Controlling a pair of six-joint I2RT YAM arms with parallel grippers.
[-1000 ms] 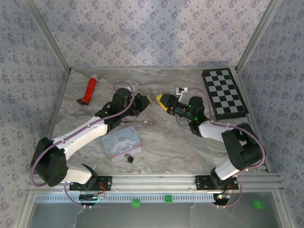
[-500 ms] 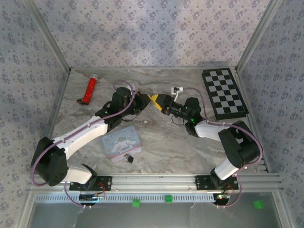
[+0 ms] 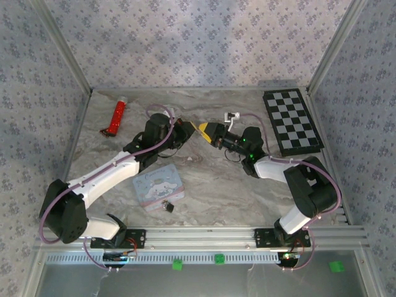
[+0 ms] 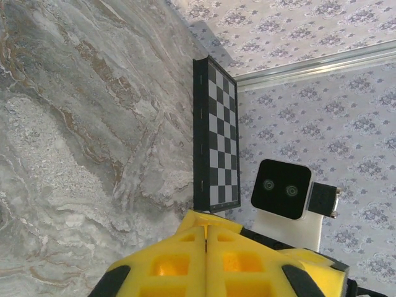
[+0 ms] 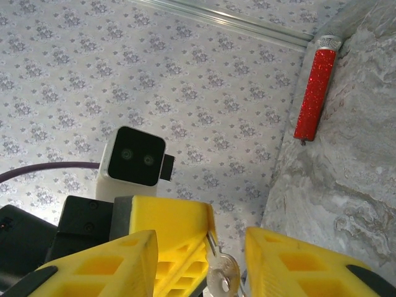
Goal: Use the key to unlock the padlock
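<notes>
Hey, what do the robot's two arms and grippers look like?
The left arm and right arm have white links, black joints and bases, with a purple cable along each. The left gripper and right gripper have yellow, waffle-moulded fingers. Each wrist carries a white, black-faced camera box.

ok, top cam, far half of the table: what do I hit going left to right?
red tube → left gripper → right gripper → chessboard. The two gripper tips meet near the middle of the table.
</notes>
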